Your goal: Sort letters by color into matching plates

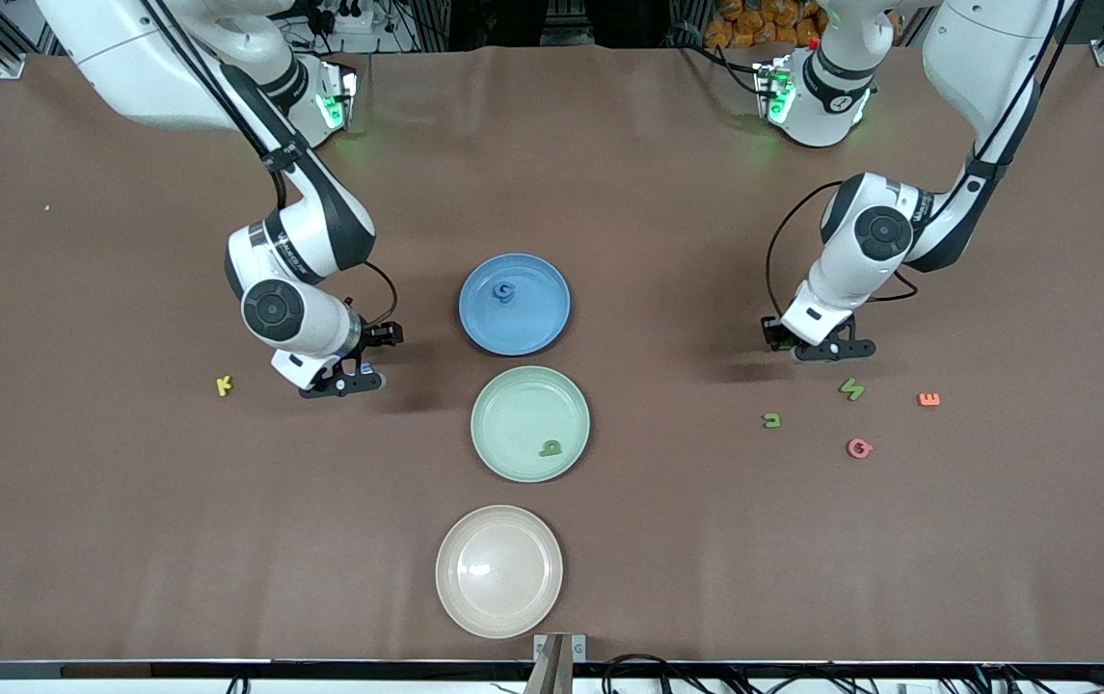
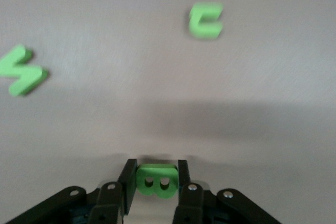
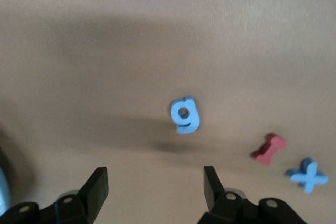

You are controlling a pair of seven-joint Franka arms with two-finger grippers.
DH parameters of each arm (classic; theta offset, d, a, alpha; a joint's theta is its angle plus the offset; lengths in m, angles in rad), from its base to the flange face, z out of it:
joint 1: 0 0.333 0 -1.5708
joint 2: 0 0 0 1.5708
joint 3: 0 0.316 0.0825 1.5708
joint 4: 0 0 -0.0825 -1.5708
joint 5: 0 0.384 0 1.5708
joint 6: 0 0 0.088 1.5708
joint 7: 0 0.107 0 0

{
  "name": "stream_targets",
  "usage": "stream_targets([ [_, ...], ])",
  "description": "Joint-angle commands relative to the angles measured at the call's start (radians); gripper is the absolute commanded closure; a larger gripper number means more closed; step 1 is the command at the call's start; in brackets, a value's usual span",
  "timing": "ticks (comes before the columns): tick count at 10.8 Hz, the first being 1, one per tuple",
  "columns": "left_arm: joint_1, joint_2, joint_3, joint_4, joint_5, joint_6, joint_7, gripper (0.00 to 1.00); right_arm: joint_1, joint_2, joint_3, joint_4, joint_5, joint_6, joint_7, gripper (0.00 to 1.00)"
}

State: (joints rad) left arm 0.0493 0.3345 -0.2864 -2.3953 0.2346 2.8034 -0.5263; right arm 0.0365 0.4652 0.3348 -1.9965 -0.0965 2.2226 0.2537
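- Done: the blue plate (image 1: 514, 304) holds one blue letter (image 1: 506, 290); the green plate (image 1: 529, 423), nearer the camera, one green letter (image 1: 551, 447).
- Left gripper (image 2: 156, 181), toward the left arm's end from that plate, grips a green piece (image 2: 156, 180) in its fingers.
- Right gripper (image 3: 155, 184), fingers spread, hovers over a blue g (image 3: 185, 114).
- Loose letters remain on the desk (image 1: 127, 501).

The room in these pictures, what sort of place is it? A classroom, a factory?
Most likely a robotics lab. Two white arms stand at a brown table, the left gripper shut on a green letter, the right gripper open. Metal framing and cables ring the table.
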Motion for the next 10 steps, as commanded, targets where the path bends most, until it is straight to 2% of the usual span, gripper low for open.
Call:
stream_targets([
  [1, -0.029, 0.021, -0.023, 0.115, 0.023, -0.004, -0.209, 1.00, -0.026, 0.019, 0.013, -0.002, -0.122, 0.061, -0.114, 0.18],
  [3, -0.069, 0.066, -0.023, 0.236, 0.015, -0.004, -0.372, 1.00, -0.026, 0.026, 0.012, -0.002, -0.207, 0.091, -0.140, 0.21],
  [4, -0.097, 0.092, -0.023, 0.293, 0.015, -0.004, -0.446, 1.00, -0.029, 0.032, 0.012, -0.002, -0.222, 0.109, -0.142, 0.24],
  [6, -0.158, 0.141, -0.023, 0.372, 0.014, -0.004, -0.562, 1.00, -0.029, 0.058, 0.010, 0.001, -0.223, 0.140, -0.142, 0.33],
  [9, -0.238, 0.236, -0.020, 0.519, 0.017, -0.002, -0.681, 1.00, -0.027, 0.084, 0.009, -0.002, -0.224, 0.172, -0.139, 0.42],
  [10, -0.255, 0.282, -0.020, 0.583, 0.017, -0.002, -0.707, 1.00, -0.027, 0.090, 0.004, -0.004, -0.224, 0.172, -0.139, 0.42],
])
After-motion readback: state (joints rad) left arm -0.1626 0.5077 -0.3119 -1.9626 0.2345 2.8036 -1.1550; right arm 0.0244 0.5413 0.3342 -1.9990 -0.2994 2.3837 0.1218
